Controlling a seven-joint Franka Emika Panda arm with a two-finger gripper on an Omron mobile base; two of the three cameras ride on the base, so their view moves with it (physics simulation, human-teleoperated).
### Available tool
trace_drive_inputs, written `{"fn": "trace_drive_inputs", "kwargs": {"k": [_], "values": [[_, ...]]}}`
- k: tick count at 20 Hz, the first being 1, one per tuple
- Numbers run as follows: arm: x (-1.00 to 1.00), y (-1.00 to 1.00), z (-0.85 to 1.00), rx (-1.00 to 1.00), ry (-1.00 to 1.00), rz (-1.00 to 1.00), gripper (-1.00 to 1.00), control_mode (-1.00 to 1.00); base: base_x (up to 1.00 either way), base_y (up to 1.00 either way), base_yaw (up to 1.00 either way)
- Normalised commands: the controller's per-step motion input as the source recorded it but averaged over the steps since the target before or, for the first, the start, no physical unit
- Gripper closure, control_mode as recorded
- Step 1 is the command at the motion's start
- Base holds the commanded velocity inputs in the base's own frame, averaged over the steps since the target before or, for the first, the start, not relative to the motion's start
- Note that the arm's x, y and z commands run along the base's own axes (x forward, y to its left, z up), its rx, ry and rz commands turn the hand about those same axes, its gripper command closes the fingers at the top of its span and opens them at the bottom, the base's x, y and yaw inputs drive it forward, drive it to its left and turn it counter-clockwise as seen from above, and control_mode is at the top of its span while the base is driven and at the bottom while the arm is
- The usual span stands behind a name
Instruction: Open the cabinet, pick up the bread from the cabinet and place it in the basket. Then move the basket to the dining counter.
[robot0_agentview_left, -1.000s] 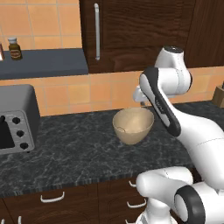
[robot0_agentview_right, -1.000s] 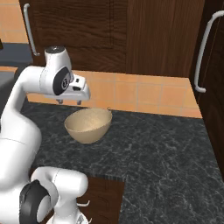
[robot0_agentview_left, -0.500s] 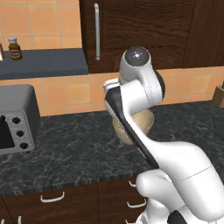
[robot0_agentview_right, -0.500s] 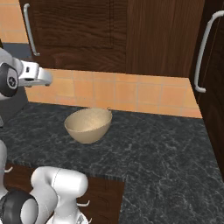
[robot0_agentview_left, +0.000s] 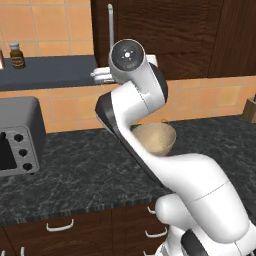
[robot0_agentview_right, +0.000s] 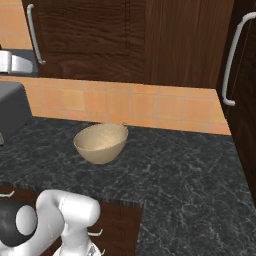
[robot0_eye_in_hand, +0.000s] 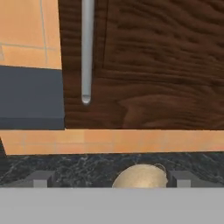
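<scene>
Swung left, arm (robot0_agentview_left: 145, 145) screens basket (robot0_agentview_left: 156, 137) beside toaster oven (robot0_agentview_left: 17, 135).

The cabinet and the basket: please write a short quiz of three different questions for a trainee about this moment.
1. True or false: the cabinet door is shut.
2. Where does the basket stand?
A. on the black speckled worktop
B. on the blue shelf
C. inside the cabinet
3. Fill in: the pincer is ____, its fingertips wide apart, pointing at the cabinet's silver bar handle.

Key: 1 true; 2 A; 3 open.
</scene>
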Motion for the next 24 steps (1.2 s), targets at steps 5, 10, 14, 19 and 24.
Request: {"fn": "trace_drive_inputs", "kwargs": {"k": [5,10,14,19,24], "values": [[0.55,0.1,0.27,0.1,-0.01,0.0,-1.0,-1.0,0.0,0.0,0.0],[0.7,0.0,0.02,0.04,0.0,0.01,-1.0,-1.0,0.0,0.0,0.0],[0.75,0.01,-0.07,0.0,-0.02,0.04,-1.0,-1.0,0.0,0.0,0.0],[0.61,0.0,-0.11,0.0,-0.06,0.01,-1.0,-1.0,0.0,0.0,0.0],[0.6,0.0,-0.17,0.0,-0.06,0.0,1.0,-1.0,0.0,0.0,0.0]]}}
